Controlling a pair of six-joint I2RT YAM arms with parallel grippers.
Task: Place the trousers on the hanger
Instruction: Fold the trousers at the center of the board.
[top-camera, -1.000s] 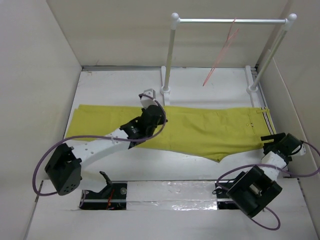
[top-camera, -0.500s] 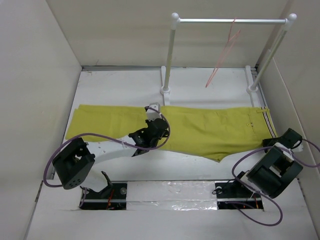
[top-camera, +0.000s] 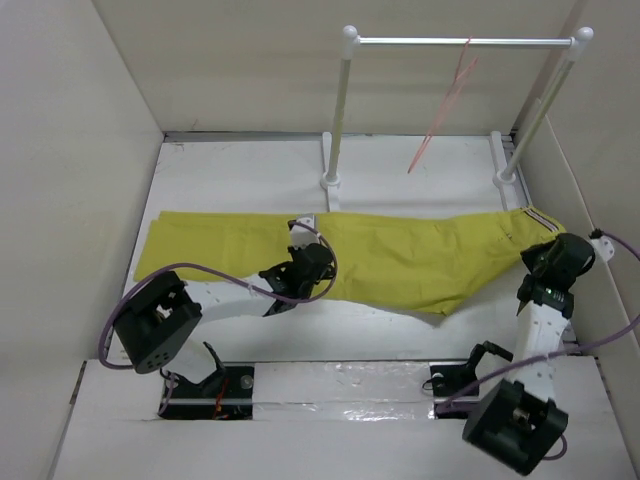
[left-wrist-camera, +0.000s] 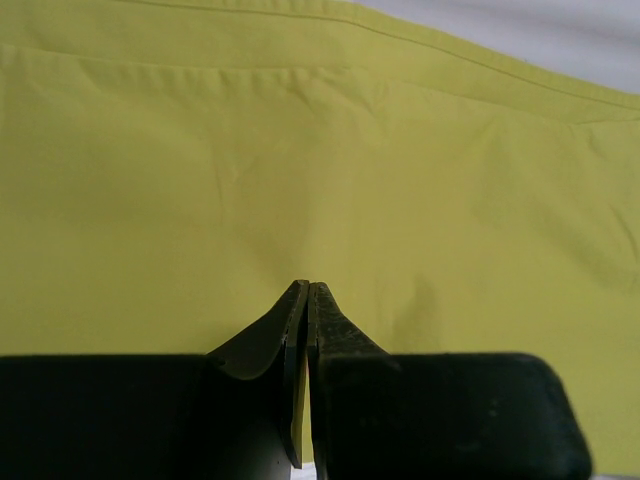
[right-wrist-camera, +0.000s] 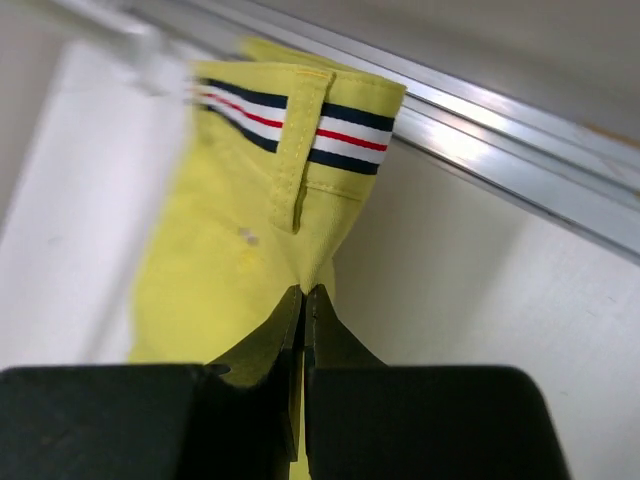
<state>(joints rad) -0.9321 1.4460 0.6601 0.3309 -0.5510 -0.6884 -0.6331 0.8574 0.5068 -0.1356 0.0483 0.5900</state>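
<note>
The mustard-yellow trousers (top-camera: 400, 255) lie stretched left to right across the white table. My left gripper (top-camera: 303, 262) sits near the middle of the legs, shut, with nothing between its fingertips (left-wrist-camera: 305, 285). My right gripper (top-camera: 537, 258) is shut on the trousers (right-wrist-camera: 220, 250) just below the striped waistband (right-wrist-camera: 340, 130), and the cloth bunches into its tips (right-wrist-camera: 305, 290). That end is raised off the table. The pinkish-red wire hanger (top-camera: 442, 105) hangs tilted from the rail, well behind both grippers.
A white-posted rail with a metal bar (top-camera: 460, 42) stands at the back, its feet (top-camera: 331, 182) just behind the trousers. White walls close in left, back and right. A metal track (right-wrist-camera: 500, 150) runs beside the waistband.
The right gripper closed on the waistband end and lifted it as the arm swung up and back. The left gripper slid toward the near edge of the trousers, still shut.
</note>
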